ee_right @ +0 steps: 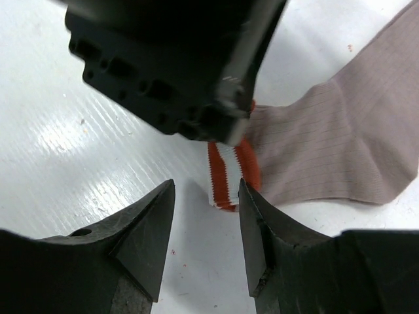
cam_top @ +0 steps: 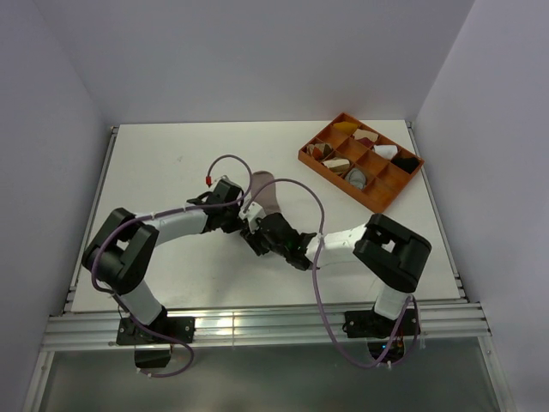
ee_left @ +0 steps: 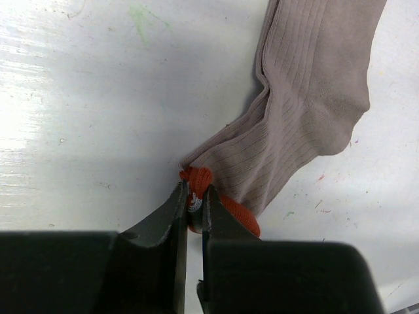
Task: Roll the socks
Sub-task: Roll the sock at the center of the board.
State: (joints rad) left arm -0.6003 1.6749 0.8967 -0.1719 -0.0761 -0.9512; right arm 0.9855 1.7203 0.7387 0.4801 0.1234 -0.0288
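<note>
Desk (cam_top: 163, 163) lies open left of the sock (cam_top: 264, 190); left gripper (ee_left: 194, 196) and right gripper (ee_right: 206, 186) crowd its cuff; tray (cam_top: 336, 181) sits far right.

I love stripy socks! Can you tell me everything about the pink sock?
The pink sock is soft ribbed knit, pinkish-tan, with a red and white striped cuff. It lies mostly flat on the white table, bent at the heel. The left gripper pinches the cuff. The right gripper hovers open close by and does not seem to touch it.

Plain pale walls (cam_top: 257, 51) closed in a white worktop (cam_top: 163, 163) (scuffed and dotted with coloured specks up close), its near metal rail (cam_top: 274, 324) catching bright glare.
</note>
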